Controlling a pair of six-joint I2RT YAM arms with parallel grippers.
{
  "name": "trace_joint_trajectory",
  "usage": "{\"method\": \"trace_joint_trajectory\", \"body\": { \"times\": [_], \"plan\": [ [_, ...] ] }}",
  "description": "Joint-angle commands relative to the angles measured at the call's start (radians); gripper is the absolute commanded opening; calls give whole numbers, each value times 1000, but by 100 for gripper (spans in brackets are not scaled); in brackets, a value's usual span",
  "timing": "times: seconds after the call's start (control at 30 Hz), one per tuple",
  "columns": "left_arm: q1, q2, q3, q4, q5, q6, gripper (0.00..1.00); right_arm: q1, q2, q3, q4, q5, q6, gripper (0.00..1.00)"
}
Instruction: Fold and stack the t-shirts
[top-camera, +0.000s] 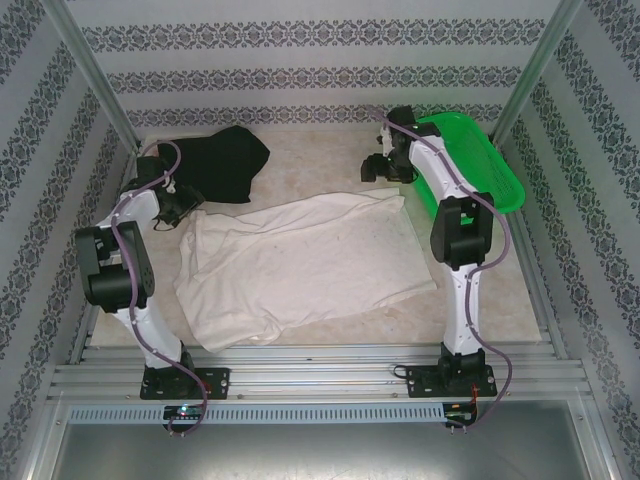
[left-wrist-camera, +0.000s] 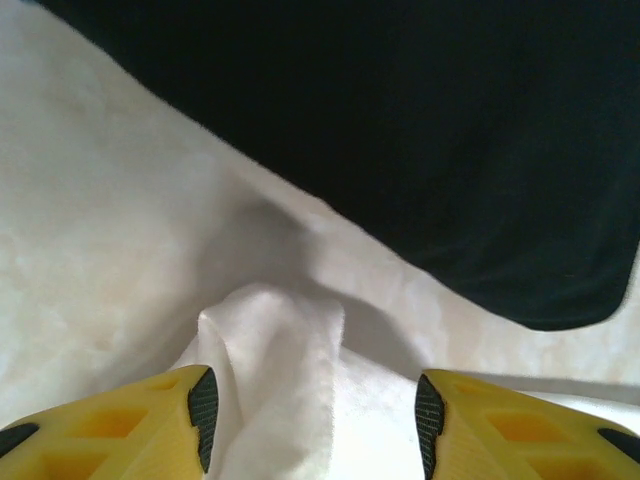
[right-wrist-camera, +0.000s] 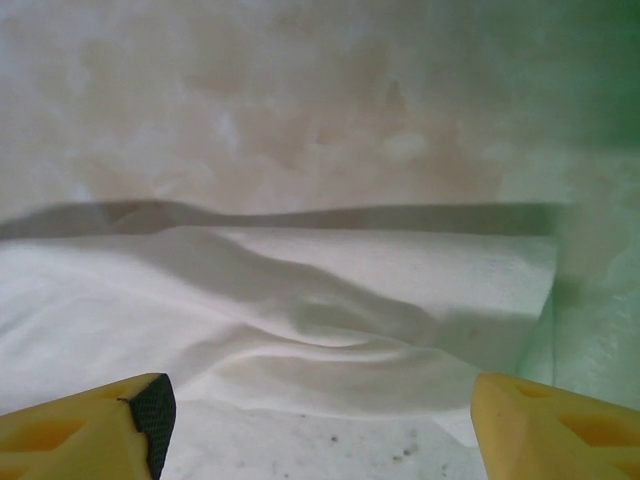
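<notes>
Across the middle of the top view, big cream-white t-shirt (top-camera: 300, 265), flat but wrinkly. At upper left, black t-shirt (top-camera: 228, 160), folded flat. By the cream top corners, left gripper (left-wrist-camera: 315, 405) spread around a cloth bump, right gripper (right-wrist-camera: 320, 415) spread wide above. Pinch both deep, then lift together.

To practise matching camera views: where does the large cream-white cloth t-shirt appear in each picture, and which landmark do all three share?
Top external: cream-white cloth t-shirt spread out, centre of picture.
Left wrist: the t-shirt's raised fold, bottom centre.
Right wrist: the t-shirt across the lower half.
Shared landmark: pale marbled tabletop beside it.
</notes>
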Motion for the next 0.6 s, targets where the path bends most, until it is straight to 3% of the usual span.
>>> {"method": "trace_joint_trajectory", "body": {
  "times": [0.0,0.1,0.2,0.27,0.57],
  "plan": [
    [0,54,15,-1,41,24,50,14,35,67,-113,58,9,78],
    [0,77,4,18,49,20,37,26,72,87,-133,82,7,76],
    [4,68,8,7,35,36,13,40,94,85,-134,100,4,75],
    [17,45,16,-6,13,46,5,48,109,88,-139,127,-1,74],
    [72,36,118,-58,32,94,2,73,93,-7,-143,168,3,58]
  ]
}}
